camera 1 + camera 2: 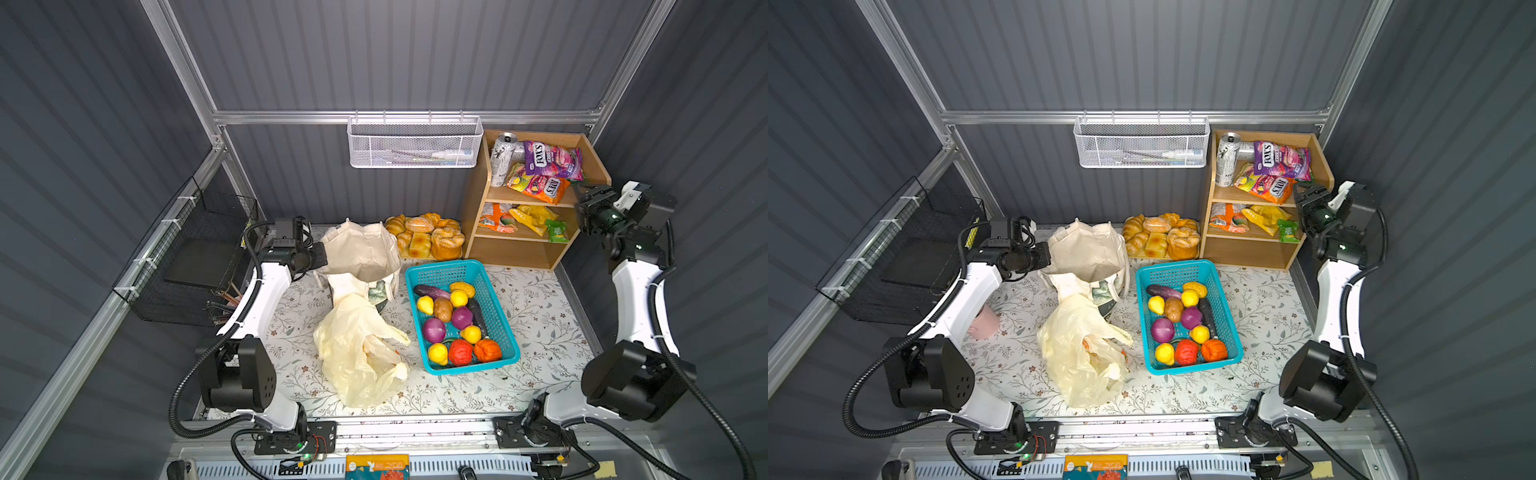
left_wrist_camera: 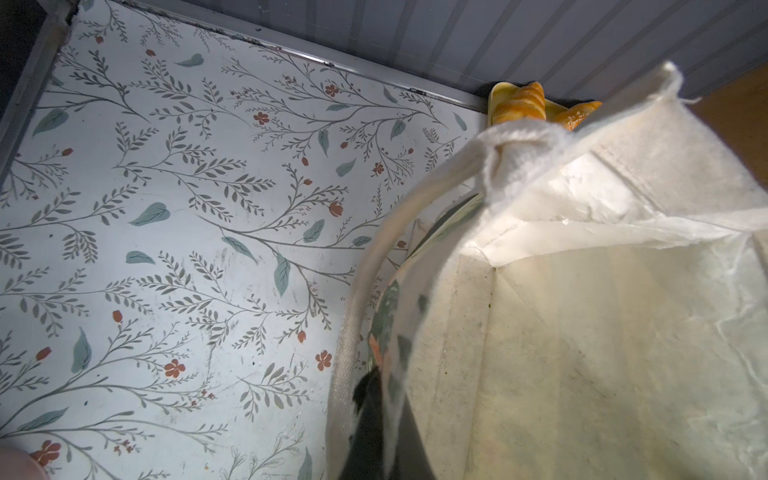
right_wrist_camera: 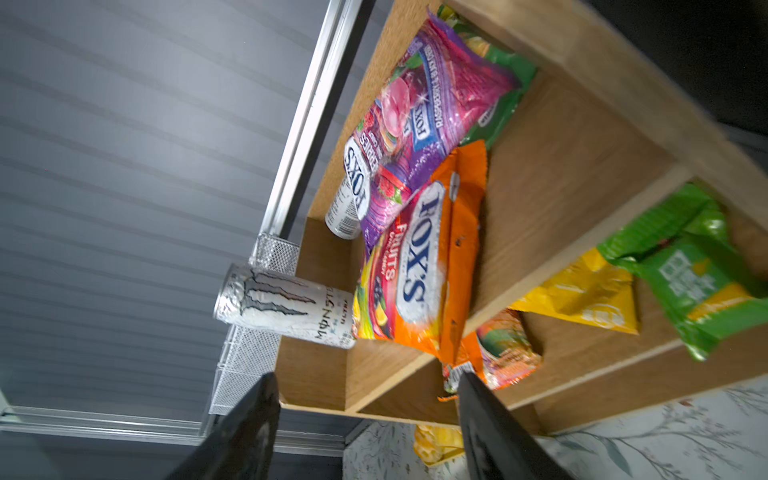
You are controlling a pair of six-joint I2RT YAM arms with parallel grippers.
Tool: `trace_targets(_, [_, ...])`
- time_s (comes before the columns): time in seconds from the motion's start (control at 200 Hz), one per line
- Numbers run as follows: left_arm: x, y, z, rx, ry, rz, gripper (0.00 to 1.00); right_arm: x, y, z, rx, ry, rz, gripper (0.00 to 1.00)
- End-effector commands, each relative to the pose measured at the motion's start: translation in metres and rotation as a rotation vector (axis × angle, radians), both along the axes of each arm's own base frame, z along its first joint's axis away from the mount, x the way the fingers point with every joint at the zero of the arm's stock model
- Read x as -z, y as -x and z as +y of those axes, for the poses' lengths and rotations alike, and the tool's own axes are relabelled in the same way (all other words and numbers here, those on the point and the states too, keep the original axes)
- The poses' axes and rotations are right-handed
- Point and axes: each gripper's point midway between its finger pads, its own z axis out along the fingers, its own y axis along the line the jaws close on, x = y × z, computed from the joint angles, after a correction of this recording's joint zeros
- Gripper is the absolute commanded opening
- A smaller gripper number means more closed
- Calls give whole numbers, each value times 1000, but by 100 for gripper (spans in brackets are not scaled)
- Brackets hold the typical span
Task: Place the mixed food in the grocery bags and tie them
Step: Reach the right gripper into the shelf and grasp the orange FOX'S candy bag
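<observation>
**While one gripper pinches the tote, the other stands open at the shelf**

Where the canvas tote [image 1: 361,249] stands at centre frame in both top views, the left gripper [image 2: 366,409] meets its left rim. The jaws are closed tight on the fabric, which drapes over the dark fingers [image 2: 365,419] in the left wrist view. The cream plastic bag [image 1: 357,353] lies crumpled just below the tote, touching it, with no gripper on it.

At the upper right of both top views, the right gripper [image 1: 581,193] hovers beside the wooden shelf [image 1: 515,249]. Its jaws stand moderately wide and hold nothing. It points at the top compartment, where the orange FOX'S packet [image 3: 419,266] lies partly under the purple FOX'S packet [image 3: 424,108] and against a white can [image 3: 286,303].

The turquoise basket [image 1: 469,368], right of centre, holds the purple onion [image 1: 434,329] and the eggplant [image 1: 430,291] among other toy produce.
</observation>
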Motion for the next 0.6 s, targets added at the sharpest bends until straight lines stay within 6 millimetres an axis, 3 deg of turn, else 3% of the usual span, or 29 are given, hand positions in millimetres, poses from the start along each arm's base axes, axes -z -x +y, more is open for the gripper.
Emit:
trace_targets(0.0, [13, 8, -8, 21, 45, 46, 0, -9, -14, 4, -53, -3, -33, 65])
trace_targets(0.26, [8, 5, -10, 24, 57, 29, 0, 13, -38, 5, -64, 16, 28, 62])
trace_targets(0.595, [3, 2, -11, 21, 65, 16, 0, 37, -53, 9, -75, 20, 97, 63])
